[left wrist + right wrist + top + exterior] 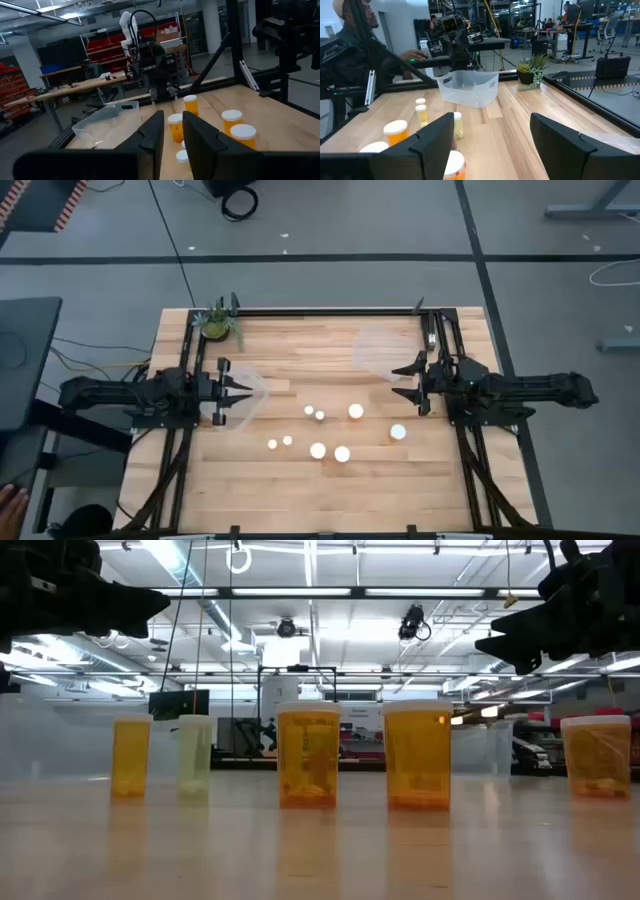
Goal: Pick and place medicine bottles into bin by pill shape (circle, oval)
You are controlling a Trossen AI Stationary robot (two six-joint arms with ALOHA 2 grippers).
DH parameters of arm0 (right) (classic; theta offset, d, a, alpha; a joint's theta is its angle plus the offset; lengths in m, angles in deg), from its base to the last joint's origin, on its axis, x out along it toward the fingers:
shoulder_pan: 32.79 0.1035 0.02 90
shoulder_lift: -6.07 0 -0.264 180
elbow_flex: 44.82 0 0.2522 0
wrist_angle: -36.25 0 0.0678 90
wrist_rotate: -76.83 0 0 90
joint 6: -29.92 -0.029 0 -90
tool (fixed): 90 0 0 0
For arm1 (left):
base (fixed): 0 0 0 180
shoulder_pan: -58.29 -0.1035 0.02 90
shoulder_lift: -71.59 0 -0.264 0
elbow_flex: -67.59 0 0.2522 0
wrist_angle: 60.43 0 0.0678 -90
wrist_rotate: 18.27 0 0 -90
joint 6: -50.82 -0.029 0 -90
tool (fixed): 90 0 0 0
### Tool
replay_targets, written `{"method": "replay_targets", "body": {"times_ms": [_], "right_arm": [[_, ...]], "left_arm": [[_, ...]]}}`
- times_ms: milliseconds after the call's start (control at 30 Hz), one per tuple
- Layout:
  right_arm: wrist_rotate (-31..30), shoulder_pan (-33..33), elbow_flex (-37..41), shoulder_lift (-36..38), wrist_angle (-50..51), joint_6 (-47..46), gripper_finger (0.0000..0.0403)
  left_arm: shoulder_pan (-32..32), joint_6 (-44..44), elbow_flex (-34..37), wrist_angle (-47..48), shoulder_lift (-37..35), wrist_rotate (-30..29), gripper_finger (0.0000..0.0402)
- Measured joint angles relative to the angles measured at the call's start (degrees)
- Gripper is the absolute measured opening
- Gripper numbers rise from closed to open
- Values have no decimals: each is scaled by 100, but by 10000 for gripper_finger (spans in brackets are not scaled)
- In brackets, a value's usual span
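Several medicine bottles with white caps stand upright on their bases mid-table, among them one (356,411), one (398,432) and one (318,450). The low view shows orange bodies (308,755) and one pale one (193,755). My left gripper (240,391) hovers over the left clear bin (250,395), pointing toward the bottles. Its fingers (172,142) stand a narrow gap apart with nothing between them. My right gripper (410,380) hovers near the right clear bin (385,350), wide open (500,145) and empty.
A green potted plant (218,323) stands at the far left corner. Black frame rails (320,310) run along the table's edges. A person (350,35) is off the table's left end, and a hand (10,502) shows at the near left. Bare wood lies along the near edge.
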Motion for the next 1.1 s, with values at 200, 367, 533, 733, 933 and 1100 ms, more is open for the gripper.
{"method": "replay_targets", "body": {"times_ms": [200,367,533,733,933,1100], "right_arm": [[0,1,1,1,0,0,269],[1,0,1,1,1,0,269],[1,0,-1,0,1,0,269],[0,1,1,0,0,-2,269],[2,1,0,1,0,0,269],[1,1,1,2,0,0,269]], "left_arm": [[1,0,0,1,0,0,86],[0,0,-1,1,0,-1,84],[0,0,-2,-1,-1,0,78],[1,0,-1,1,-1,0,83],[2,0,0,-1,-1,0,86],[0,0,0,0,-1,0,81]]}}
